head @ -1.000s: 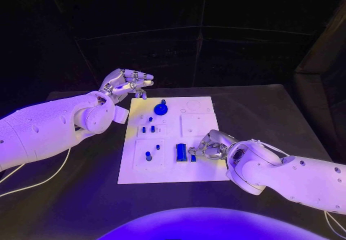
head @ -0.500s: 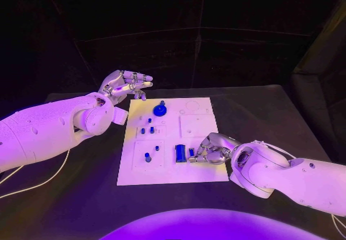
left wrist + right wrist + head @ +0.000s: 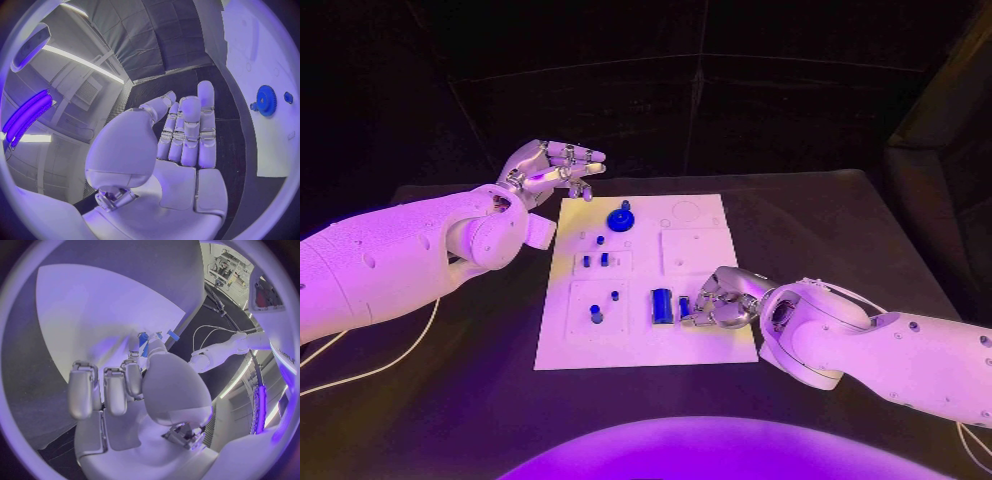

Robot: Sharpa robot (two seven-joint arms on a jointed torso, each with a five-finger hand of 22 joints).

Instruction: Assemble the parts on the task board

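Low over the task board (image 3: 646,345), right hand (image 3: 715,300) is closed beside a blue part (image 3: 685,305); left hand (image 3: 548,170) hovers, fingers loosely spread.

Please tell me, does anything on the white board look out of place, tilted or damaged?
Nothing stands out. The task board lies flat on the table, the blue gear and small blue parts sit on it, none visibly broken. The right robot hand works at a part near the blue block.

Matt black table (image 3: 848,215). Smooth, matt white task board (image 3: 704,240). Blue gear (image 3: 267,100), plastic-looking, at board's far edge. Glossy white arm shells; silvery metallic fingers (image 3: 187,130).
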